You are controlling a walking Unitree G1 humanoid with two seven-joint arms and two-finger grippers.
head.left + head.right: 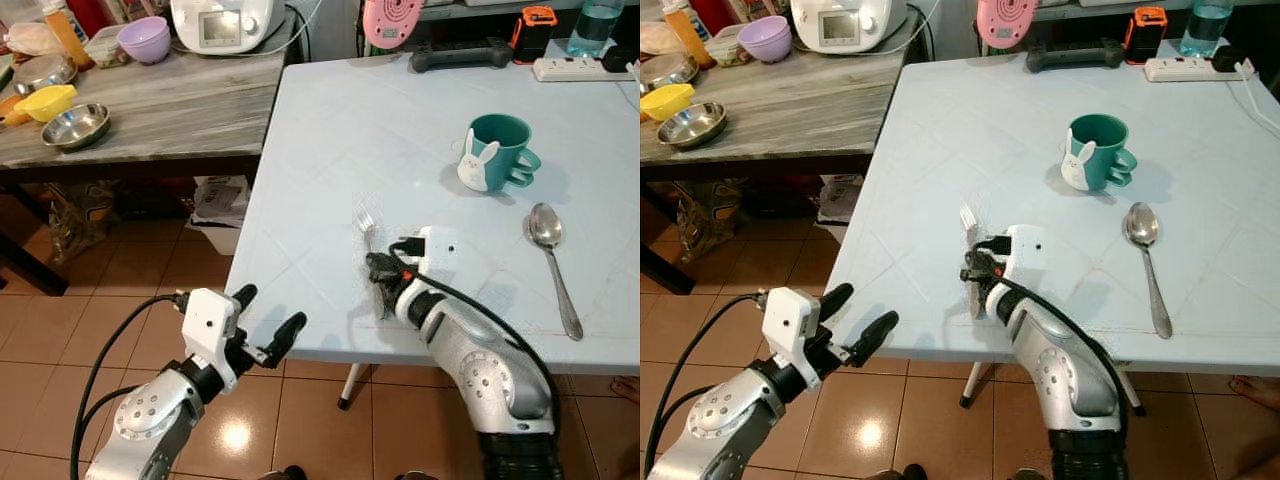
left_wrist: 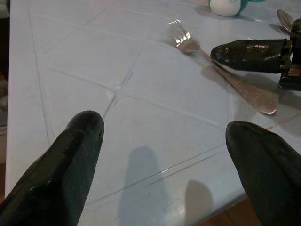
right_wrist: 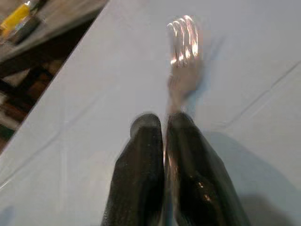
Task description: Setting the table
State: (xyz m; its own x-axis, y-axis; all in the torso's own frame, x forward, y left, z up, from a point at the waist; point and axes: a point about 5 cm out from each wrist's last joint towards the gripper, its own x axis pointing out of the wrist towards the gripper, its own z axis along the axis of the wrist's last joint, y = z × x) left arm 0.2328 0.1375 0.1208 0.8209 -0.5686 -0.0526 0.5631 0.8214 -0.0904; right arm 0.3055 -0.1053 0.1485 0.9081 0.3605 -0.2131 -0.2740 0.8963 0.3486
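Nearest you, your left gripper (image 1: 268, 320) hangs above the tabletop at the near edge of the pale blue plastic table (image 1: 330, 150), its two glossy black fingers spread wide with nothing between them. Just beyond, on the tabletop near that edge, your right gripper (image 3: 163, 125) has its fingers pinched together on the handle of the shiny silver metal fork (image 3: 184, 47), whose tines point away from you and lie low over the faintly grooved surface. To the right, well apart from the fork, a long polished steel spoon (image 1: 553, 265) lies flat with its bowl pointing away. Farther back stands a teal ceramic mug with a white rabbit figure on its front (image 1: 495, 152). Off to your left, a grey wooden side table (image 1: 150, 105) carries a round steel bowl (image 1: 75, 125), a yellow bowl (image 1: 45, 101) and a lilac bowl (image 1: 144, 39).
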